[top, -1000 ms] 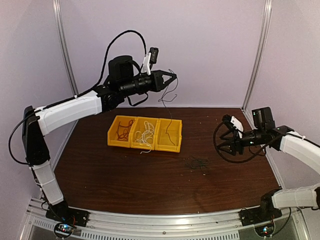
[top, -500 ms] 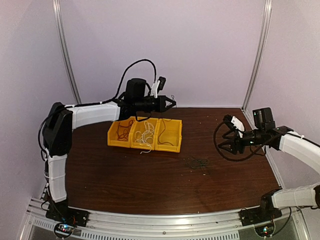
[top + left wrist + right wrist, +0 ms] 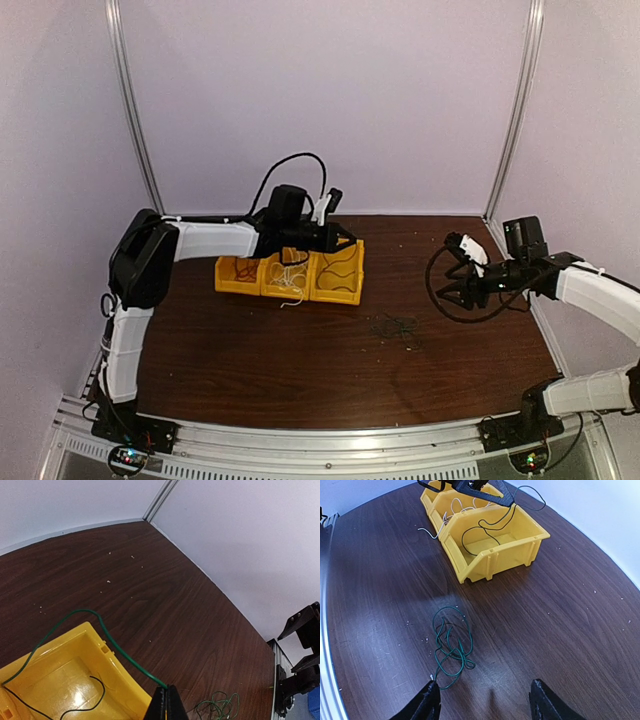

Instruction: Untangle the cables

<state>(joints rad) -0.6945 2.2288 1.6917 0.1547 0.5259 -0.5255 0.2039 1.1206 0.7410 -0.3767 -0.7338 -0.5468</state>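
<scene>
Here we have the left pincer [image 3: 349, 243] low over the row of three open yellow plastic bins [image 3: 335, 292] at 11 o'clock on the dark wood bench [image 3: 300, 370]. It hangs above the bin at the 3 o'clock end of that row. In the left wrist view its fingers are clenched tight on a thin dark green wire [image 3: 125, 654]. From the tips, that wire runs off toward 10 o'clock, arches over the bin's rim and drops inside, where its darker length curls on the yellow floor.

In the other bins we see a curly red wire [image 3: 243, 268] at the 9 o'clock end and a white wire [image 3: 290, 272] in the middle. One white end hangs over the front wall onto the bench.

Over to the right pincer [image 3: 447, 290]: released, fingers spread wide, nothing between them, hovering off the bench. A loose tangle of green wire [image 3: 451, 647] lies flat on the wood, apart from the bins. From this pincer it sits near, at 11 o'clock in the wrist view, touching neither finger.
</scene>
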